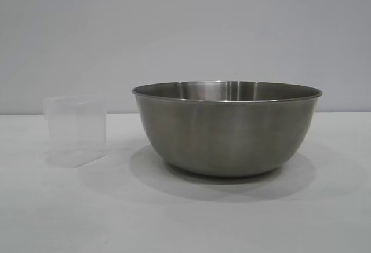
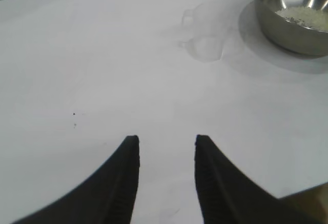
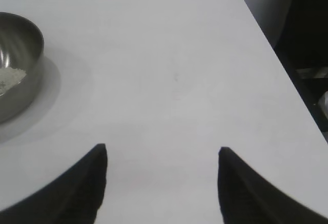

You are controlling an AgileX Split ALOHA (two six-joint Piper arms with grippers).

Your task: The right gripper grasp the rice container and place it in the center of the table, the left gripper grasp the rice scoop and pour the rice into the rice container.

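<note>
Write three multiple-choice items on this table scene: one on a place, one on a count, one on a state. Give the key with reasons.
1. Seen from the exterior view, the small clear squarish plastic rice scoop stands where, relative to the large round brushed-steel rice container?
A. inside it
B. to its left, apart
C. behind it

2. How many objects stand on the white-cloth table?
A. two
B. three
C. four

3. Where is the off-white rice?
A. in the scoop
C. spilled on the cloth
B. in the steel container

Key: 1 B, a bare strip of cloth separates them. 2 A, only scoop and container show. 3 B, the left wrist view shows grains in the container's bottom.
</note>
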